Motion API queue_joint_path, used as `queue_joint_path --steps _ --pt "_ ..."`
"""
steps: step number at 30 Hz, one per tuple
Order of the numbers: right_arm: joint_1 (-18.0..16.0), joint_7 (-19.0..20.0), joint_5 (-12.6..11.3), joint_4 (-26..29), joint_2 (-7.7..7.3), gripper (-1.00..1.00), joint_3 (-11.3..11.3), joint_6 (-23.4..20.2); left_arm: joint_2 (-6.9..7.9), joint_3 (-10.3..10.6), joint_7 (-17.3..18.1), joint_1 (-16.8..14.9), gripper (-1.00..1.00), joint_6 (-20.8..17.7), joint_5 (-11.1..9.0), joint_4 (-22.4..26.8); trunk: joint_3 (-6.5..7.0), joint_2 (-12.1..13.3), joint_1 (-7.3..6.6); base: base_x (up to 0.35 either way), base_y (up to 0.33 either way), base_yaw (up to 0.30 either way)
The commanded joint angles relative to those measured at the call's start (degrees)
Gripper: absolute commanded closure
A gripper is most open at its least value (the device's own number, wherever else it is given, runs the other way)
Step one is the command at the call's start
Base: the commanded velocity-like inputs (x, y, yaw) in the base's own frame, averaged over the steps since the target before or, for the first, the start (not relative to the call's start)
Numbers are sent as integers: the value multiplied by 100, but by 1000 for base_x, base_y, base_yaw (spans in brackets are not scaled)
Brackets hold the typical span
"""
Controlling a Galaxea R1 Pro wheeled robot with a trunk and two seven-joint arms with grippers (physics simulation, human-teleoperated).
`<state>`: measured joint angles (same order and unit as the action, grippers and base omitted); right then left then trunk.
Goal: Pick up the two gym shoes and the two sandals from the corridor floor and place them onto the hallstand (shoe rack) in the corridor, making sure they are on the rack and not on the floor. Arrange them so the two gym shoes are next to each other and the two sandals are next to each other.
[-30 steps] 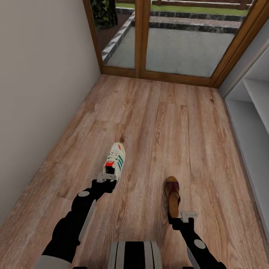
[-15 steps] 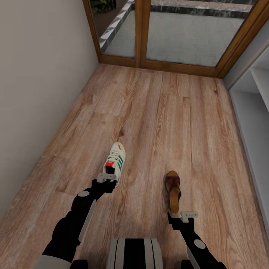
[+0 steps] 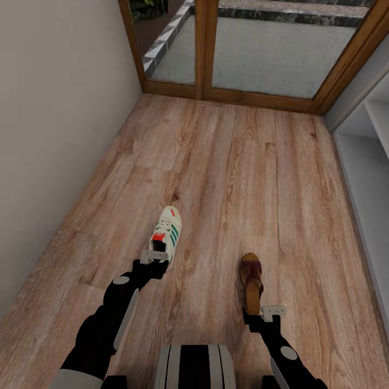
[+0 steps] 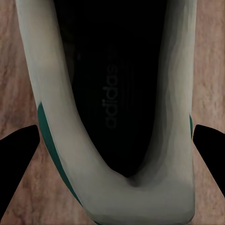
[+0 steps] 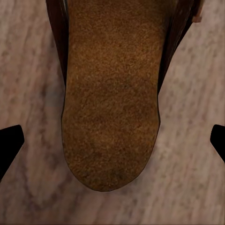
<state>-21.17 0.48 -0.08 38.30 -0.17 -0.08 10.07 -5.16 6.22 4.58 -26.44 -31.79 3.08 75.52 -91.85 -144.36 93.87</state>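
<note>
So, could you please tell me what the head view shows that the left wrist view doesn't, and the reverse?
Head view alone: the brown sandal at the right gripper, the hallstand, the glass doors and the wall. Left wrist view alone: the lettering inside the shoe's dark opening and both dark fingers flanking its heel, closed on it. Both: the gym shoe held in the left gripper.

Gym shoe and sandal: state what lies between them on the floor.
In the head view, only bare wood-grain corridor floor separates the gym shoe from the sandal; they are apart, with nothing between them.
</note>
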Motion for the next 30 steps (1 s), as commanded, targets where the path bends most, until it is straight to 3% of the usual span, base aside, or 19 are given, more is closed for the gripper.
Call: queue_joint_path --steps 1,26,30 --pt "-3 5 -1 0 -1 -100 -1 16 -2 -6 32 -2 100 -27 35 8 -3 -1 0 16 0 0" --pt "-3 5 -1 2 -1 -100 -3 17 -2 -6 29 -2 100 -29 35 7 -6 -1 0 42 0 0" --pt "-3 5 -1 0 -1 -100 -6 16 -2 -6 30 -2 100 -29 35 7 -97 -5 8 0 0 0"
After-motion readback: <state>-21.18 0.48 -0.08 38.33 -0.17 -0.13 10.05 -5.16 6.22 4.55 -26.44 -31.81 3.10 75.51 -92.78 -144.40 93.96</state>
